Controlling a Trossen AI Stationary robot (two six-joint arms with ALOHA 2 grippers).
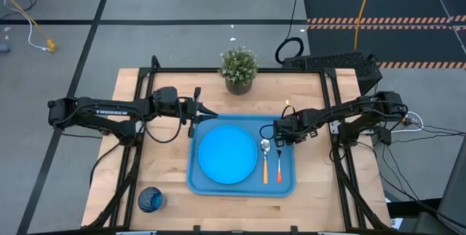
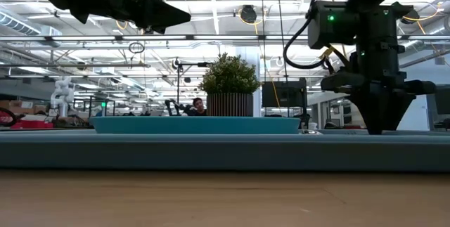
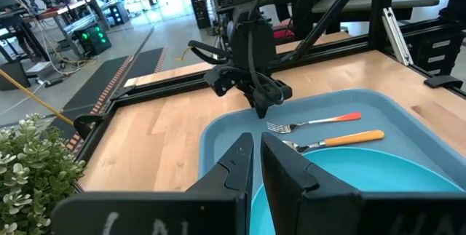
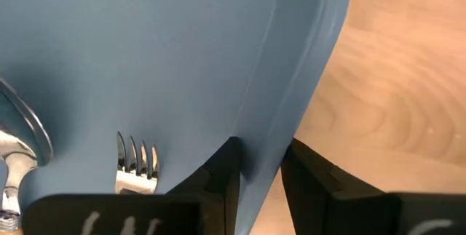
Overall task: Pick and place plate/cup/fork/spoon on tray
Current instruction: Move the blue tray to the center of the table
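Note:
The blue tray (image 1: pixel 195 182) lies flat in the middle of the table. On it rest the round sky-blue plate (image 1: pixel 228 154), the spoon (image 1: pixel 265 158) and the fork (image 1: pixel 278 164), side by side to the right of the plate. The dark blue cup (image 1: pixel 151 199) stands on the wood near the front left. My right gripper (image 4: pixel 261 151) points down at the tray's right rim, close to the fork's tines (image 4: pixel 137 155), and is part open around that rim. My left gripper (image 3: pixel 256 137) hovers shut and empty over the tray's far left corner. My right gripper has the tray's right rim (image 4: pixel 263 122), near the far right corner, between its two fingers (image 4: pixel 218 177). One finger stands inside the tray and one outside, and the rim lies in the gap. The fingers come from above, pointing down. The tray lies flat on the table.
A potted plant (image 1: pixel 239 68) stands at the table's far edge, behind the tray. Black frame rails (image 1: pixel 331 118) run along the left and right sides. Bare wood shows left of the tray, around the cup, and along the right edge.

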